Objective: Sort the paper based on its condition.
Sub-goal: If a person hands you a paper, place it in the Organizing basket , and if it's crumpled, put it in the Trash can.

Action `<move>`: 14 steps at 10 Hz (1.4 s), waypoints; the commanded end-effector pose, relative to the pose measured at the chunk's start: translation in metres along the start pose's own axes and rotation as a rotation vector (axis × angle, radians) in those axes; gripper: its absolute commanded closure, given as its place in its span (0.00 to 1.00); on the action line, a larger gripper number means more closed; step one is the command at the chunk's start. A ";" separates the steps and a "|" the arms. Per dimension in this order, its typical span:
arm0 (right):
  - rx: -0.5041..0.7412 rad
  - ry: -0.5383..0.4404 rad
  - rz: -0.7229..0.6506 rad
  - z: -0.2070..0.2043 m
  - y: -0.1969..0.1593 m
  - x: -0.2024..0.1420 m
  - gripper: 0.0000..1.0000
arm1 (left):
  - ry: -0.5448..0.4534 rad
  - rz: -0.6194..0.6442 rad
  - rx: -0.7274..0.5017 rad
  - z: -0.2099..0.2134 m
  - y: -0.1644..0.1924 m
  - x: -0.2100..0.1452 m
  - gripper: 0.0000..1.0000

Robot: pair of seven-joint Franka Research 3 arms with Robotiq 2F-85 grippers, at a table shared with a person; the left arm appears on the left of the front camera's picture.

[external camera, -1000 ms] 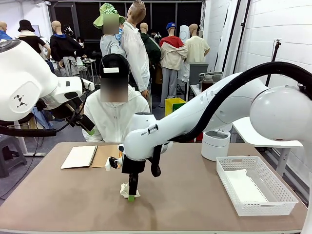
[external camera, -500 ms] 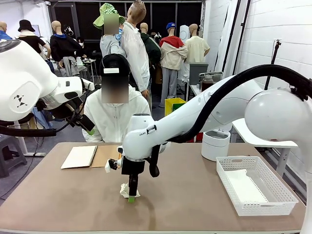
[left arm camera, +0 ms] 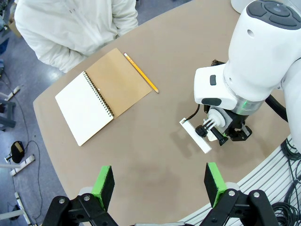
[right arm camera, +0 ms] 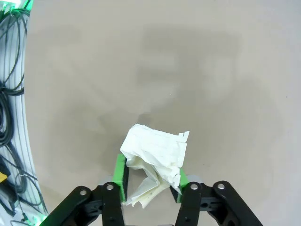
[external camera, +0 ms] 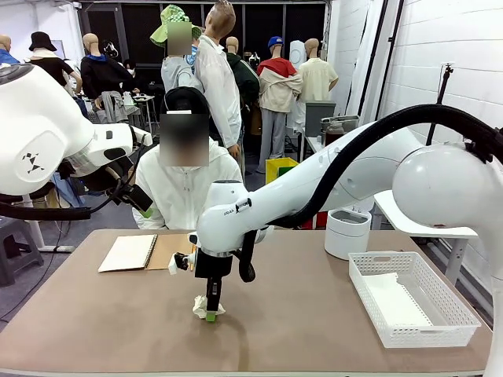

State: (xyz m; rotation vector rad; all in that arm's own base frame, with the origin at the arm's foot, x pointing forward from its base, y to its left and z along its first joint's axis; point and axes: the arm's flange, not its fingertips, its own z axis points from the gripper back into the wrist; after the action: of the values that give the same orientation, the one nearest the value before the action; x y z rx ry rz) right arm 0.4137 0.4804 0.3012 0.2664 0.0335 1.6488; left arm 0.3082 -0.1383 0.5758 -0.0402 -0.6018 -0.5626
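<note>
A crumpled wad of white paper [right arm camera: 155,155] lies on the brown table [external camera: 314,314], front of centre [external camera: 201,307]. My right gripper [right arm camera: 150,181] points straight down over it, its green pads pressed against both sides of the wad. In the front view that gripper [external camera: 210,312] touches the tabletop at the wad. A flat white sheet [external camera: 393,298] lies inside the white mesh basket [external camera: 428,334] at the right. My left gripper [left arm camera: 160,186] hangs high above the table's left side, open, with nothing between its green pads [left arm camera: 103,186].
An open spiral notebook [external camera: 130,253] with a brown cover lies at the far left, a yellow pencil [left arm camera: 140,72] beside it. A white round container [external camera: 346,233] stands behind the basket. A person in a white jacket [external camera: 185,196] sits at the far side.
My right gripper's fingers have drawn together onto the crumpled paper, and the arm has shifted slightly left. The left arm has not moved.
</note>
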 end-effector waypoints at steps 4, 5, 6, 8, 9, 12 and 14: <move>0.009 0.020 0.004 -0.002 -0.003 0.001 1.00 | 0.000 0.001 -0.001 0.000 0.001 -0.001 0.00; -0.001 0.018 0.003 0.009 -0.001 0.000 1.00 | 0.000 0.001 -0.001 0.000 0.001 -0.001 0.00; -0.017 0.010 -0.015 0.028 0.002 -0.004 1.00 | 0.000 0.001 -0.001 0.000 0.001 -0.001 0.00; -0.023 -0.025 -0.083 0.096 0.011 -0.031 1.00 | 0.000 0.001 -0.001 0.000 0.001 -0.001 0.00; -0.036 -0.033 -0.116 0.128 0.018 -0.048 1.00 | 0.000 0.001 -0.001 0.000 0.001 -0.001 0.00; -0.144 0.015 -0.246 0.199 0.026 -0.108 1.00 | 0.000 0.001 -0.001 0.000 0.001 -0.001 0.00; -0.197 0.067 -0.377 0.224 0.015 -0.151 1.00 | 0.000 0.001 -0.001 0.000 0.001 -0.001 0.00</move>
State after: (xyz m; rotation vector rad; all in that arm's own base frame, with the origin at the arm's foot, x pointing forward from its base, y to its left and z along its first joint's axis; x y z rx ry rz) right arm 0.4543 0.3087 0.5122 0.0945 -0.0531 1.3407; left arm 0.3083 -0.1379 0.5760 -0.0405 -0.6021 -0.5617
